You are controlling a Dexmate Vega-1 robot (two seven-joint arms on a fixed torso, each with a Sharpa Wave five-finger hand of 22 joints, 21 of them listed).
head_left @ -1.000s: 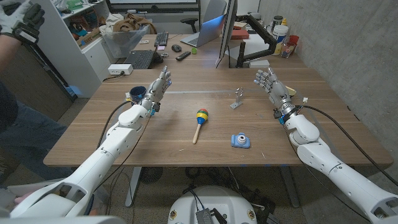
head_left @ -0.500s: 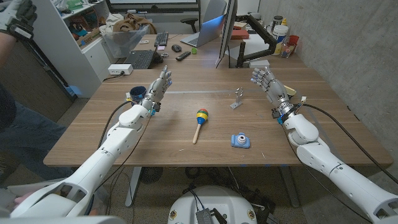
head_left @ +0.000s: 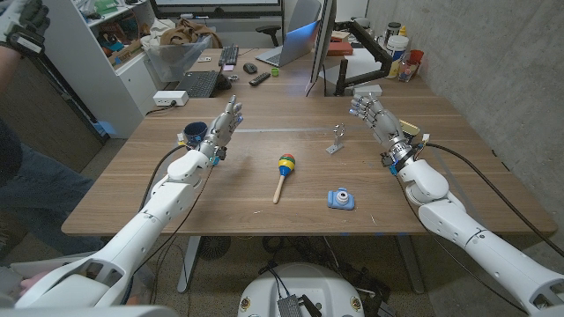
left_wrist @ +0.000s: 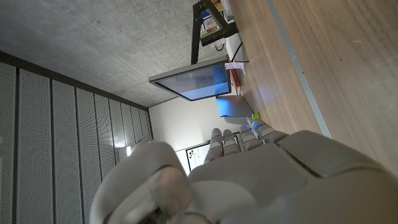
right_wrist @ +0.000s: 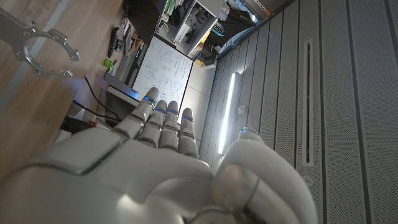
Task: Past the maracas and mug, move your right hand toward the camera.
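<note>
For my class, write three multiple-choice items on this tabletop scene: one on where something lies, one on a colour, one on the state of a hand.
1. Where does the maraca lie?
A. Between the two arms, near the table's middle
B. Inside the mug
C. In the right hand

2. What colour is the toy camera?
A. Red
B. Light blue
C. Black

3. What is the state of the right hand?
A. Gripping the metal bracket
B. Holding the toy camera
C. Empty, fingers spread

Answers:
1 A: the head view shows the maraca on bare wood between the arms, apart from the blue mug beside the left hand.
2 B: its body is light blue with a darker lens ring.
3 C: the right hand is raised with nothing in it; the metal bracket stands apart from it on the table.
</note>
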